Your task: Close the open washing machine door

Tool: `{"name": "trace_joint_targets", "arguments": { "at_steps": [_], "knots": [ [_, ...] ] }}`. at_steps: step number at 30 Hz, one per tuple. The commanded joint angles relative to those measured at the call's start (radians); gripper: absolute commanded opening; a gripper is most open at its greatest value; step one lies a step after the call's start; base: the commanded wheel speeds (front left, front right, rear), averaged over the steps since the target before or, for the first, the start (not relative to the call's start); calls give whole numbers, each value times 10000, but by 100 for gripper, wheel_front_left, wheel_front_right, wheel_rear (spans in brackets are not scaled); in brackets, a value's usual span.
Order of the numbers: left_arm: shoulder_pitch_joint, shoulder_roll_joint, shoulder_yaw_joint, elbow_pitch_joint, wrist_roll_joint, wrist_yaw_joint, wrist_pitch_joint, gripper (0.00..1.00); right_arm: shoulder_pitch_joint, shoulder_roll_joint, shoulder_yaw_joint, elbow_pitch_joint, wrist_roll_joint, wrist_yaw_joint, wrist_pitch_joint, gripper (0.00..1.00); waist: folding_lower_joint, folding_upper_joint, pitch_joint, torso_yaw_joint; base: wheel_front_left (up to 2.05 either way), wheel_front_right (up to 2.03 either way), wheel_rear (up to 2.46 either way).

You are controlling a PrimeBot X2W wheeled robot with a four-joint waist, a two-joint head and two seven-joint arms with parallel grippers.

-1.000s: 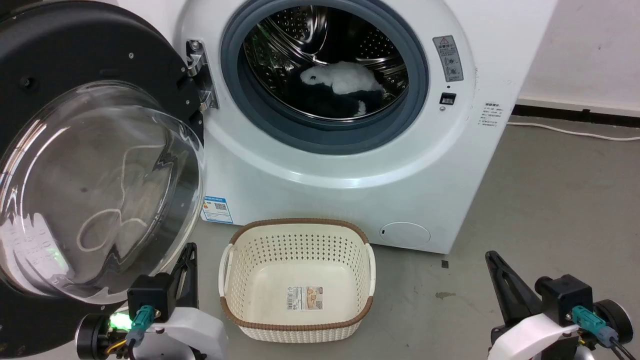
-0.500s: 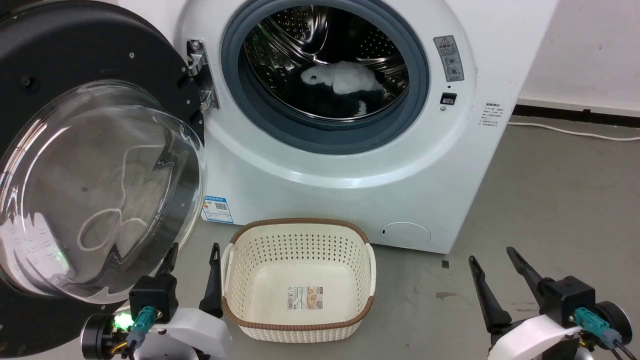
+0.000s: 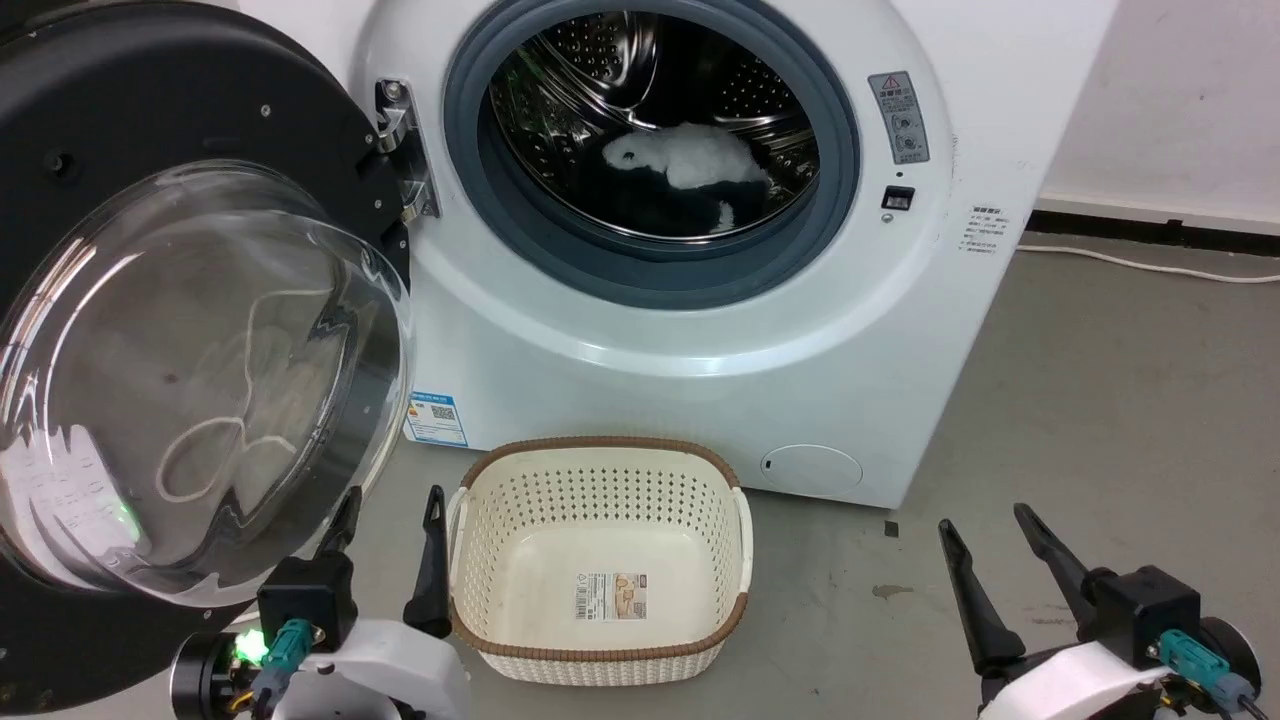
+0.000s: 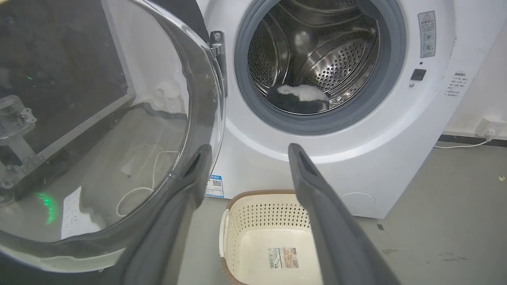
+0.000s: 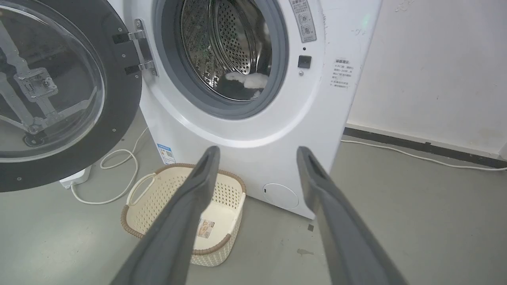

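Both pincers released; left pincer [image 3: 392,492], nearer than right pincer [image 3: 982,517], has the open round black-rimmed glass washing machine door [image 3: 190,370] at its ten o'clock.

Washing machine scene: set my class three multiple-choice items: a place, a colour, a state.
1. Where is the basket? A in the drum; B on the floor before the machine; C on a shelf.
2. What colour is the door rim? A black; B white; C red.
3. The left tool is: A open; B shut on a sock; C shut on a handle.
Answers: B, it stands on the floor; A, its wide ring is black; A, jaws apart, holding nothing.
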Motion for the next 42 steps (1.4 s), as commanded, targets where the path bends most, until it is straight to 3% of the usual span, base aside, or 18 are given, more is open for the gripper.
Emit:
{"name": "trace_joint_targets", "arguments": {
  "at_steps": [1,26,27,28,29,36,42],
  "knots": [
    [164,41,-55,33,-118,15,-113,100,98,-1,9,27,127,2,-121,100,0,0,1,-4,0,0,0],
    [249,151,-467,234,-917,95,-617,100,325,-1,-58,305,841,3,-686,100,0,0,44,-22,0,0,0],
    [254,150,-474,239,-967,100,-637,83,333,-1,-57,319,869,3,-707,100,0,0,45,-20,0,0,0],
    [259,150,-485,243,-1012,103,-658,20,340,-1,-56,336,899,4,-728,100,0,0,44,-17,0,0,0],
    [262,151,-502,245,-1062,90,-679,0,348,-1,-57,353,928,4,-748,100,0,0,42,-12,0,0,0],
    [250,133,-426,-108,-1304,36,-907,0,456,-1,-97,434,1124,4,-894,100,0,0,18,142,0,0,0],
    [148,34,368,-1386,-1304,53,-1023,0,548,-1,-138,494,1229,4,-999,100,0,0,-47,483,0,0,0]
  ]
}}
